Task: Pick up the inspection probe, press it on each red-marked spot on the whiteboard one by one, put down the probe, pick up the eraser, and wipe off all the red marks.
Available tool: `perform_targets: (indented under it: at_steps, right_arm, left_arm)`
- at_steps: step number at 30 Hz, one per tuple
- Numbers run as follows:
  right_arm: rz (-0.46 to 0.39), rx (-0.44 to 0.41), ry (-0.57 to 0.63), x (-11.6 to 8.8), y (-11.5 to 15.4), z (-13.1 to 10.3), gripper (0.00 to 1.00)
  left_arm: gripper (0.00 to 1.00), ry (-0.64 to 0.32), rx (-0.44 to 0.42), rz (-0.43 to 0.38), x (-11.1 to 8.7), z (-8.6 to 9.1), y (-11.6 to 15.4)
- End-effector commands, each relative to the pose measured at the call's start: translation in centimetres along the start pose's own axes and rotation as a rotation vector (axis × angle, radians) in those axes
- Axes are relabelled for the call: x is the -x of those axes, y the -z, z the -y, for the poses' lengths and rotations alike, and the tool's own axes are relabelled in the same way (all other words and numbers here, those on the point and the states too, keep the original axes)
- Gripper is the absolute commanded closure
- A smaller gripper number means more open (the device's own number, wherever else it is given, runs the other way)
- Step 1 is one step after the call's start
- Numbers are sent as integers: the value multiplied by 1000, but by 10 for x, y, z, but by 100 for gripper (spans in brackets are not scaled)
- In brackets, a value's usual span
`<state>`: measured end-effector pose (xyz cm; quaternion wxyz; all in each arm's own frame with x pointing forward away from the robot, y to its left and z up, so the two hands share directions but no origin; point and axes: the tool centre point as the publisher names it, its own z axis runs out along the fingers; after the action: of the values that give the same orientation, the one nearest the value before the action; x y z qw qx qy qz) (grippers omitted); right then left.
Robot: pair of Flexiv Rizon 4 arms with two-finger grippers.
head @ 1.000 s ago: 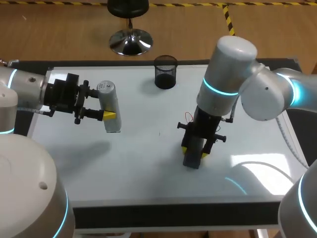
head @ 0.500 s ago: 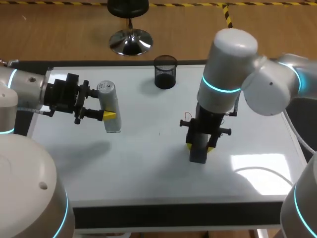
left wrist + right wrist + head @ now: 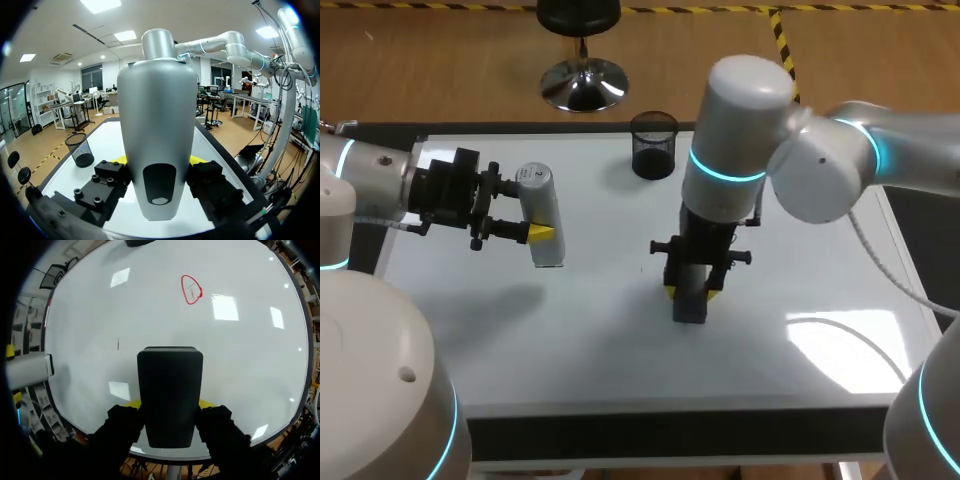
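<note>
Your left arm [image 3: 370, 185] comes in from the left side and lies almost level. Its gripper [image 3: 539, 210] points toward the middle, with both fingers pressed on the probe [image 3: 535, 185]. Your right arm [image 3: 820, 175] reaches past the middle, its wrist [image 3: 705, 240] pointing straight down. Its gripper [image 3: 690, 294] clamps the eraser [image 3: 689, 308] from two sides.

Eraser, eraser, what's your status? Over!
Left jaws shut on probe. Right jaws shut on eraser, over whiteboard. One red mark ahead, unwiped. Nothing between.

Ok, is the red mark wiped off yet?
Not wiped: a red loop shows on the whiteboard, ahead of the eraser in the right gripper.
</note>
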<state>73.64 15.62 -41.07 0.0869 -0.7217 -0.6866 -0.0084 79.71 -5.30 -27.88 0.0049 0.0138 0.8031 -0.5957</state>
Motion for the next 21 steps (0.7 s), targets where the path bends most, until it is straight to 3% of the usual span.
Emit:
perform_targets:
  at_steps: [1,9,21]
  right_arm:
    - [16,-8,10,-15,-11,-3,100]
    - [16,-20,33,-20,-14,-3,100]
    - [-10,-39,-18,10,-24,-1,100]
  left_arm:
    - [100,-1,-1,-1,1,0,0]
    - [100,-1,-1,-1,1,0,0]
    - [100,-1,-1,-1,1,0,0]
